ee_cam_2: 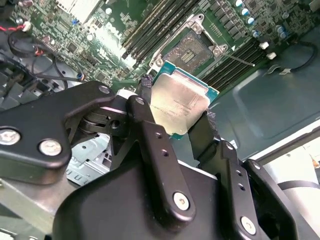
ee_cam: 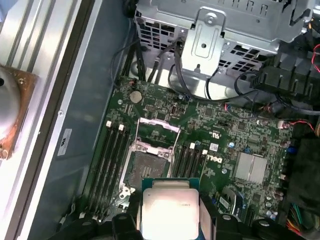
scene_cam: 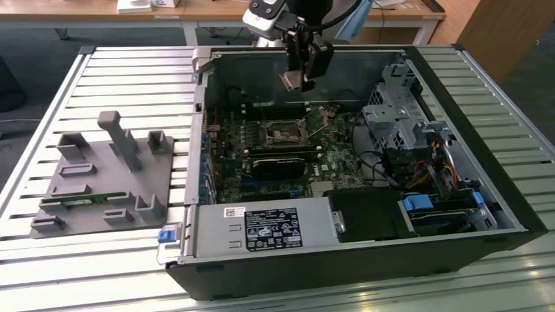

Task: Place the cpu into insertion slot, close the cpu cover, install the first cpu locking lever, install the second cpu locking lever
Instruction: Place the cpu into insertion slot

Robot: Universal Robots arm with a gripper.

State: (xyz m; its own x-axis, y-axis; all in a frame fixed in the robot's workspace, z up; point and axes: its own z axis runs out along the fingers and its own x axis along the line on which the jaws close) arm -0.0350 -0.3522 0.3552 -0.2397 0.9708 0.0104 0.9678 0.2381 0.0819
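Chip (ee_cam_2: 182, 105): square, dull silver top, green rim; tilted, clamped in the gripper (ee_cam_2: 176, 100), in the air above the socket.
Socket (ee_cam: 148, 167): square, black-rimmed, dark centre; bare, set in the green board (ee_cam: 225, 125).
Cover (ee_cam: 160, 126): thin silver frame, swung open at the socket's edge.

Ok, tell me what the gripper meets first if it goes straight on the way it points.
Probably the square black-rimmed insertion slot on the green circuit board; the gripper carries the flat silver-grey cpu above it, depth unclear.
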